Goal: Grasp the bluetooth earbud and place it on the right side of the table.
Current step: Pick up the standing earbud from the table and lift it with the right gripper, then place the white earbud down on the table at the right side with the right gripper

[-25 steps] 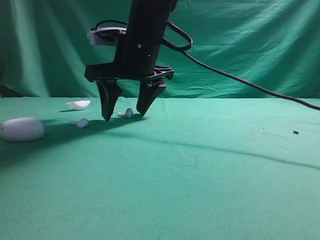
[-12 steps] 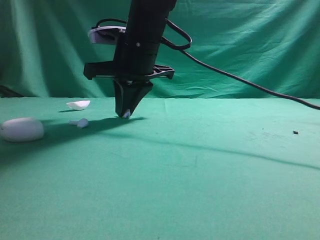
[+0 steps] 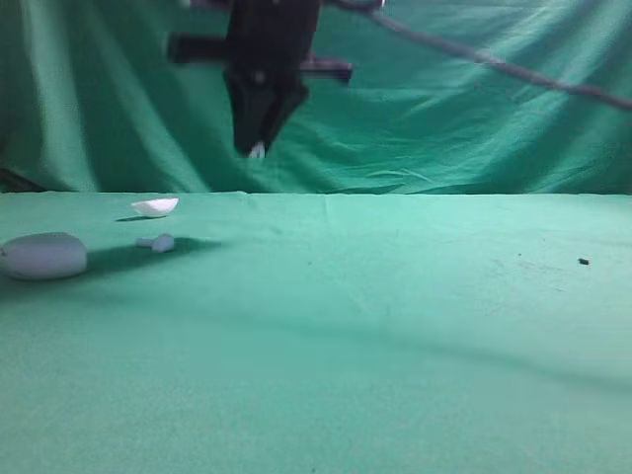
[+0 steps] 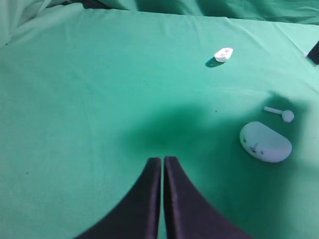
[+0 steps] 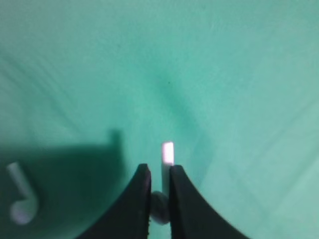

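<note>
My right gripper (image 3: pixel 257 148) hangs high above the left part of the green table (image 3: pixel 395 346), shut on a bluetooth earbud (image 3: pixel 257 151). In the right wrist view the white stem of the earbud (image 5: pixel 168 153) sticks out past the shut gripper (image 5: pixel 159 172), and its bulb sits between the jaws. A second, like earbud (image 3: pixel 158 242) lies on the cloth at the left and also shows in the right wrist view (image 5: pixel 21 201). My left gripper (image 4: pixel 162 160) is shut and empty above bare cloth. It does not show in the exterior view.
A white oval case (image 3: pixel 42 256) lies at the far left, near the lying earbud (image 4: pixel 280 113) in the left wrist view, where the case (image 4: pixel 265 142) also shows. A white shallow shell (image 3: pixel 155 206) sits behind them. A small dark speck (image 3: pixel 584 262) lies at the right.
My right gripper shut on the earbud on the cloth, then rose straight up with it. The other earbud, case and shell have not moved.
</note>
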Controlling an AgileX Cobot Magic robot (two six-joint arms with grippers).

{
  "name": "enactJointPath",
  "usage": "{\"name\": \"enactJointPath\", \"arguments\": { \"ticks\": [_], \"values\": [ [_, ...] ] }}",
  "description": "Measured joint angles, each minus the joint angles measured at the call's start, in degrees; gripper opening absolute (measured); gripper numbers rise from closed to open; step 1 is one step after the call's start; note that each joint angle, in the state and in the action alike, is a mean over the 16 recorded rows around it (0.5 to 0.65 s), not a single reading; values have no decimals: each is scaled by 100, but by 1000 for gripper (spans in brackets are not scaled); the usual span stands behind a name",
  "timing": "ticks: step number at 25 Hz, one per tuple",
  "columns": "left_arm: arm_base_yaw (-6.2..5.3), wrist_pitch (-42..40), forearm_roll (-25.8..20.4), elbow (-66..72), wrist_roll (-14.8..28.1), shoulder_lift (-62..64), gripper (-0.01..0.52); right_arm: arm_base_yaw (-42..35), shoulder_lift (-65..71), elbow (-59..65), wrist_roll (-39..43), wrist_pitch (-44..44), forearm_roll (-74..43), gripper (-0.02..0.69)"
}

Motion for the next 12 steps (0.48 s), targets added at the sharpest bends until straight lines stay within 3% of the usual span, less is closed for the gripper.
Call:
{"name": "enactJointPath", "arguments": {
  "ticks": [6,12],
  "values": [
    [0,0,0,0,0,0,0,-405,-1106,532,187,277,-32,80],
    [0,0,0,0,0,0,0,-1128,-2497,2128,329,-72,-72,80]
  ]
}}
